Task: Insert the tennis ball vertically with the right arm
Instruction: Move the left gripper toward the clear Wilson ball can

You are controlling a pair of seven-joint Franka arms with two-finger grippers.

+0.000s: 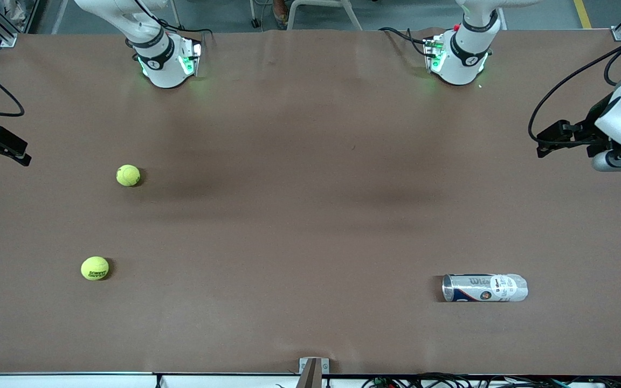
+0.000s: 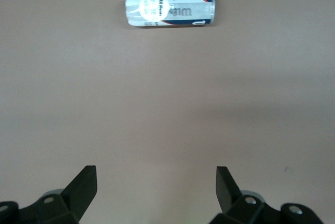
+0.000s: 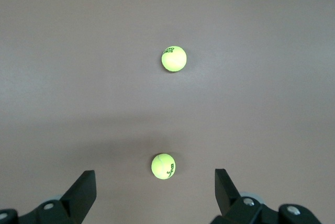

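- Two tennis balls lie well apart on the table (image 1: 310, 215) toward the right arm's end: first ball (image 1: 128, 175), second ball (image 1: 95, 268) nearer the front camera
- Ball can (image 1: 484, 288) lies on its side toward the left arm's end
- Right gripper (image 3: 155, 195): fingers apart, empty, above the table's edge
- Left gripper (image 2: 156, 192): fingers apart, empty, moving above its end

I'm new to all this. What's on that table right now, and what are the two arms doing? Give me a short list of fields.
surface: brown table
farther ball: tennis ball, toward the right arm's end
nearer ball: second tennis ball, same end, closer to the front camera
can: ball can lying on its side, toward the left arm's end
right gripper: open, empty, raised over the balls' end
left gripper: open, empty, moving over the can's end
progress: no ball picked up yet
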